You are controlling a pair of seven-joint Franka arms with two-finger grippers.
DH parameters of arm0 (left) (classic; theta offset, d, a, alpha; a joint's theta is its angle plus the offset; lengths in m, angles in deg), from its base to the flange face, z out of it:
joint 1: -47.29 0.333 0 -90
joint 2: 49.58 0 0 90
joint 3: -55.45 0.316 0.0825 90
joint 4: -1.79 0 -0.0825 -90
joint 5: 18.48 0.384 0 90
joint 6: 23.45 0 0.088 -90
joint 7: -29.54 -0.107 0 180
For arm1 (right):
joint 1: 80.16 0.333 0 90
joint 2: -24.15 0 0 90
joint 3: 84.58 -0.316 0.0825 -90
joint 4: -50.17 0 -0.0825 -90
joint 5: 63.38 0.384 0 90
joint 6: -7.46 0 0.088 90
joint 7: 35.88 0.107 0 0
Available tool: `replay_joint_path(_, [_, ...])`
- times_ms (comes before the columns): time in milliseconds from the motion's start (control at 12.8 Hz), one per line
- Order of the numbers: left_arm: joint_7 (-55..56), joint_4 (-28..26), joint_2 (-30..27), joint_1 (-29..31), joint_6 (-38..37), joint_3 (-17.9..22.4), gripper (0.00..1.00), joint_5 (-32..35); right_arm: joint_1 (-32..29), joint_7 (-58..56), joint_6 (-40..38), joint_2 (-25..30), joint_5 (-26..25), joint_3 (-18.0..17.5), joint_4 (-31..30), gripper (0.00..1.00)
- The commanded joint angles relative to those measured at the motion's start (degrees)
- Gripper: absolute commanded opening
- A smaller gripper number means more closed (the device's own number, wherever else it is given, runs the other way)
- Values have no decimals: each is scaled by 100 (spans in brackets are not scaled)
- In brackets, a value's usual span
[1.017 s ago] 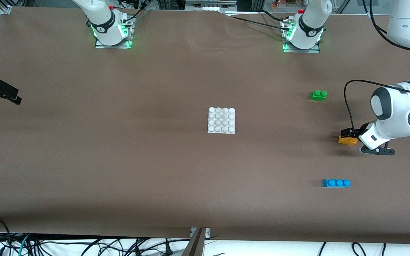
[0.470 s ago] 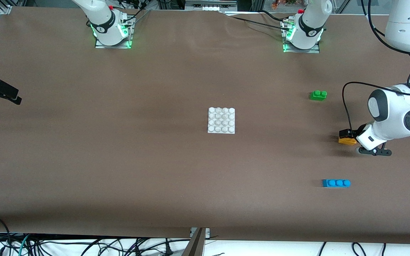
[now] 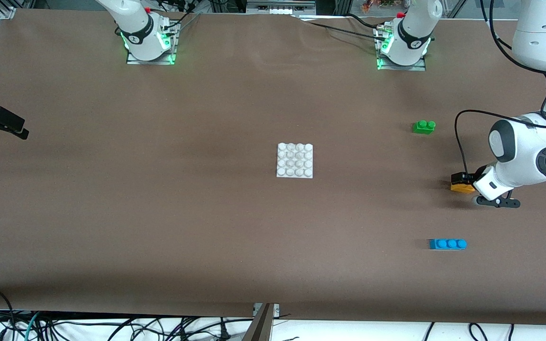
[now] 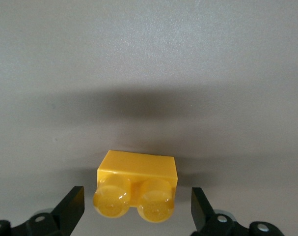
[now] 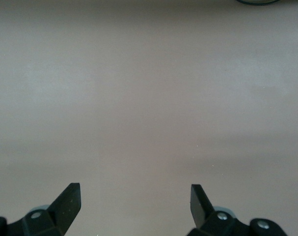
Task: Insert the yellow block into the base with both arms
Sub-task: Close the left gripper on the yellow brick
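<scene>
The yellow block (image 3: 462,188) lies on the table near the left arm's end, its two studs facing the left wrist camera (image 4: 136,184). My left gripper (image 3: 463,183) is down at the block and open. Its fingers (image 4: 72,209) stand on either side of the block with a gap on each side (image 4: 137,206). The white studded base (image 3: 295,160) lies flat at the middle of the table. My right gripper (image 3: 17,129) waits open at the right arm's end, over bare table (image 5: 135,201).
A green two-stud brick (image 3: 423,126) lies farther from the front camera than the yellow block. A blue three-stud brick (image 3: 447,244) lies nearer to it. Brown table cloth spreads between the base and the bricks.
My left wrist has shifted a little lower and toward the yellow block. The block, the base and the right arm have not moved.
</scene>
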Motion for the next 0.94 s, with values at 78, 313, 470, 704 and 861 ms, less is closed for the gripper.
replay_joint_path(78, [-142, 34, 15, 50, 39, 16, 56, -44, -25, -101, -19, -51, -17, -11, 134, 99])
replay_joint_path(313, [-142, 34, -11, 41, 4, 25, 39, -44, -25, -119, -19, -51, -17, -11, 134, 99])
replay_joint_path(470, [-133, 26, -64, 41, -57, 34, 14, -44, -25, -128, -19, -51, -17, -11, 134, 99])
replay_joint_path(704, [-98, 61, -545, -37, -696, 25, 0, -35, -25, -128, -19, -51, -17, -11, 134, 99])
replay_joint_path(861, [-81, 235, -959, -107, -1224, -36, 0, -332, -25, -128, -19, -51, -17, -11, 134, 99])
